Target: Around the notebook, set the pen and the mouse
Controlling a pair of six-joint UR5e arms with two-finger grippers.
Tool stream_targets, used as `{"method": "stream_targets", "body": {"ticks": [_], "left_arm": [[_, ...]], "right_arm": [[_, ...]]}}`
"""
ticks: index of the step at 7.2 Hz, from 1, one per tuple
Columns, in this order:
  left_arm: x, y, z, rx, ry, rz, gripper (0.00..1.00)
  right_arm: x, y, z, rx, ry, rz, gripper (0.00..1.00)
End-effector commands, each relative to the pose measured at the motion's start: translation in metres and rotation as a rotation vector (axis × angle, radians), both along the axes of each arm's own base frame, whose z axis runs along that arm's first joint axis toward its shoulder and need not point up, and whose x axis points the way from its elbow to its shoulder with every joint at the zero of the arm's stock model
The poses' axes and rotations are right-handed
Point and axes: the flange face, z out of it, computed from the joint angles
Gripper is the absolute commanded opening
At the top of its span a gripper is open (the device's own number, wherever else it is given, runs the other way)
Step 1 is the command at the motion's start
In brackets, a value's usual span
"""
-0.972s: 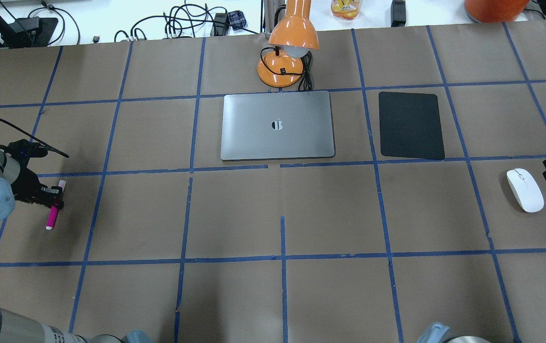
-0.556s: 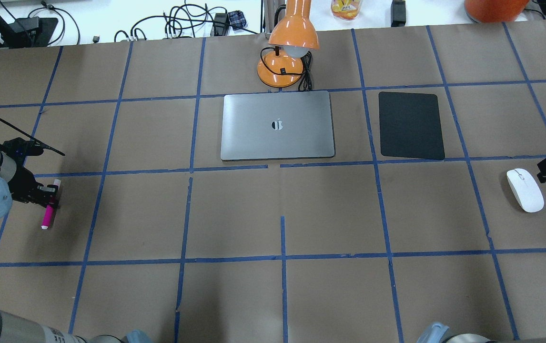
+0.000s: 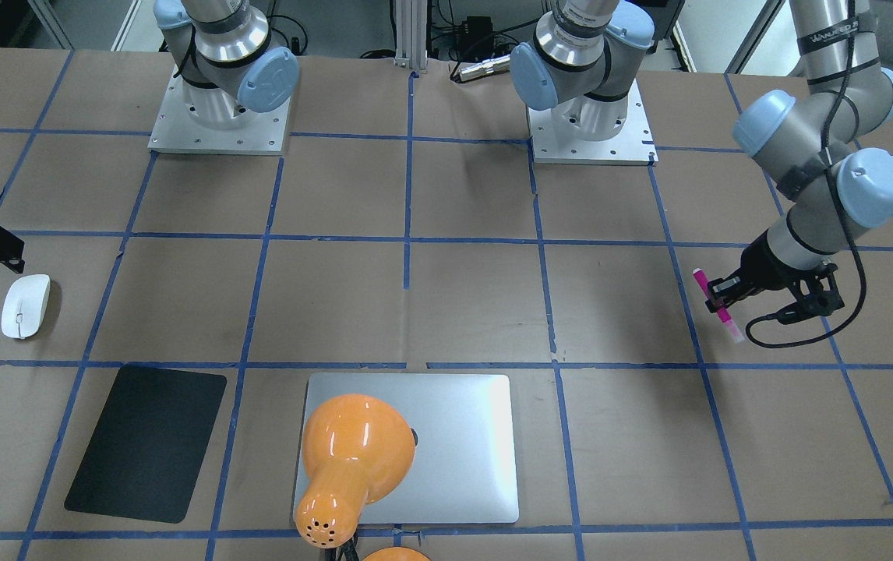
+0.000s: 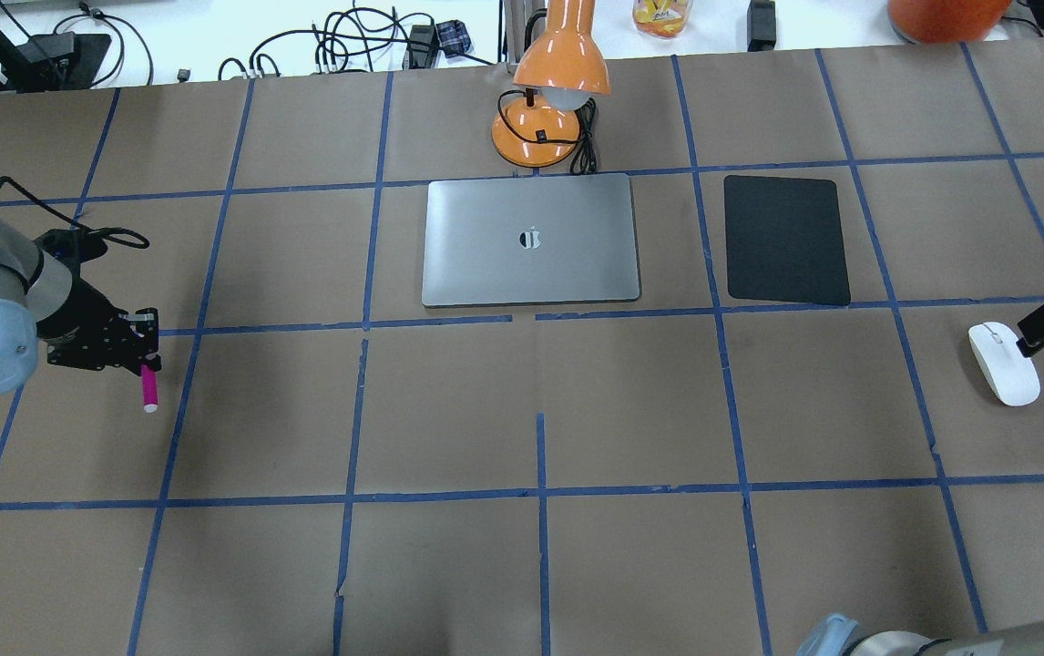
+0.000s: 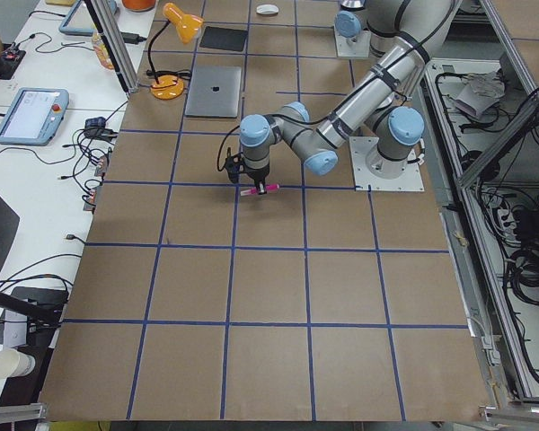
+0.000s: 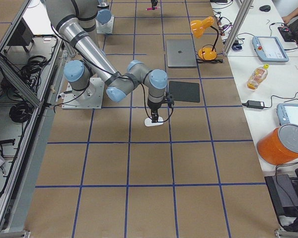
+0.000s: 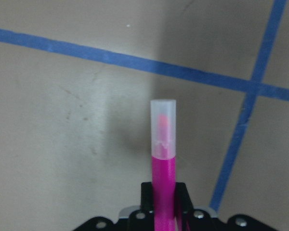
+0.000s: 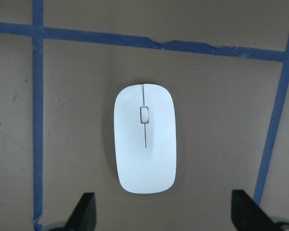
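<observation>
My left gripper [image 4: 145, 366] is shut on the magenta pen [image 4: 149, 388] at the table's far left. In the left wrist view the pen [image 7: 163, 159] sticks out from the shut gripper [image 7: 163, 204], clear tip forward, casting a shadow on the paper. The white mouse [image 4: 1003, 364] lies at the far right. My right gripper [image 8: 166, 214] hangs open above it, one finger on each side of the mouse [image 8: 145, 138], not touching. The silver notebook [image 4: 531, 239] lies closed at the centre back, far from both grippers.
An orange desk lamp [image 4: 547, 96] stands just behind the notebook, its head over the notebook [image 3: 470, 444] in the front-facing view. A black mat [image 4: 786, 239] lies right of the notebook. Brown paper with blue tape lines [image 4: 540, 492] covers the table.
The left gripper has carried the pen to the right and turned. The right gripper has come down over the mouse.
</observation>
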Motion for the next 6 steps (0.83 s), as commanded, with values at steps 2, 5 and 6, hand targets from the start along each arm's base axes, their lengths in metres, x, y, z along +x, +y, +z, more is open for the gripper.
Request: {"method": "stream_targets", "body": {"ticks": [2,5,6], "left_arm": [[-0.165,-0.005,0.006,0.018,-0.018,0.263,0.00],[-0.288,-0.021,0.011,0.004,-0.030,0.536,0.00],[-0.322,-0.026,0.003,0.014,-0.037,0.613,0.00]], "right_arm": [[-0.006,-0.005,-0.029,0.024,-0.023,-0.010,1.00],[-0.003,-0.011,-0.056,0.026,-0.096,-0.017,1.00],[-0.006,-0.013,-0.064,0.020,-0.089,-0.015,1.00]]}}
